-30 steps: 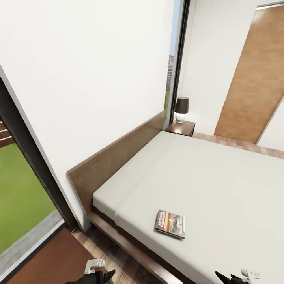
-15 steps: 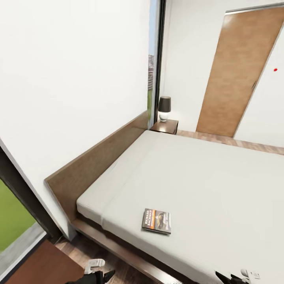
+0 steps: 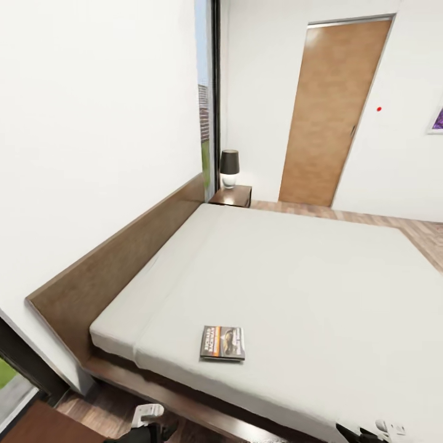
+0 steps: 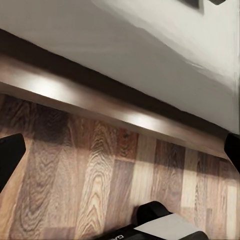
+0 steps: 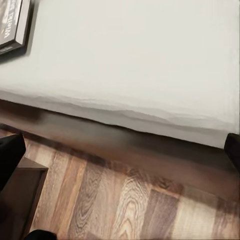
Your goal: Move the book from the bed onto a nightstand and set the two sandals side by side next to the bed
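The book [image 3: 222, 343] lies flat on the bed [image 3: 307, 277], close to the mattress's near edge, dark cover with an orange band facing up. A corner of the book [image 5: 11, 22] also appears in the right wrist view. My left gripper [image 4: 120, 150] hangs open over the wood floor beside the bed's dark side rail [image 4: 100, 100], with its fingertips [image 4: 10, 155] far apart. My right gripper [image 5: 120, 150] is open too, low beside the mattress edge [image 5: 150, 115], nothing between its fingers. A nightstand [image 3: 232, 196] stands at the far side of the headboard. The sandals are out of view.
A black-shaded lamp [image 3: 229, 167] sits on the far nightstand. A wooden door [image 3: 329, 111] is in the back wall, and a tall window [image 3: 207, 104] is beside the headboard [image 3: 117, 258]. Another dark brown top [image 3: 27, 426] shows at the lower left corner. Plank floor [image 3: 424, 234] runs past the bed.
The whole view has swung right: the bed, book and lamp slid left in the picture, the green outdoor window has nearly left the frame, and the door shows fully. Both grippers look unchanged.
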You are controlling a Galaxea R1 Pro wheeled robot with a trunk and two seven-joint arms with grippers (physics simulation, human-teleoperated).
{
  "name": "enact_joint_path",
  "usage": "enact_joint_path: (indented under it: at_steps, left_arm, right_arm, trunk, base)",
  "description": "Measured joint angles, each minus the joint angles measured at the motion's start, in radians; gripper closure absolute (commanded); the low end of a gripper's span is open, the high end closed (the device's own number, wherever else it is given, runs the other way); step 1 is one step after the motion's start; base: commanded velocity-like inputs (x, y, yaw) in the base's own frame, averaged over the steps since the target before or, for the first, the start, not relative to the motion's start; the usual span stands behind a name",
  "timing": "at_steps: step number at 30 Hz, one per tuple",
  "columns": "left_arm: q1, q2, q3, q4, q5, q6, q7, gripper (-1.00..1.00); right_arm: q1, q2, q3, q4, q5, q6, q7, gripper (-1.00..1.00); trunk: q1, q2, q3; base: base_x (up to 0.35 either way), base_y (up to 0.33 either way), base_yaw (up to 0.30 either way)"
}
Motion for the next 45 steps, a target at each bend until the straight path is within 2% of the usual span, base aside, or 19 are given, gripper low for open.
enact_joint_path:
  at_steps: [23, 45]
  left_arm:
    - [0.000, 0.001, 0.000, 0.000, 0.000, 0.000, 0.000, -1.00]
    - [0.000, 0.002, 0.001, -0.001, 0.001, -0.001, -0.002, -1.00]
  right_arm:
    - [0.000, 0.001, 0.000, 0.000, 0.001, 0.000, 0.000, -1.00]
    - [0.000, 0.003, 0.000, 0.000, 0.001, 0.000, -0.001, -1.00]
  trunk:
    - [0.000, 0.000, 0.000]
    - [0.000, 0.000, 0.000]
  base:
    - [0.000, 0.000, -0.278]
    - [0.000, 0.000, -0.018]
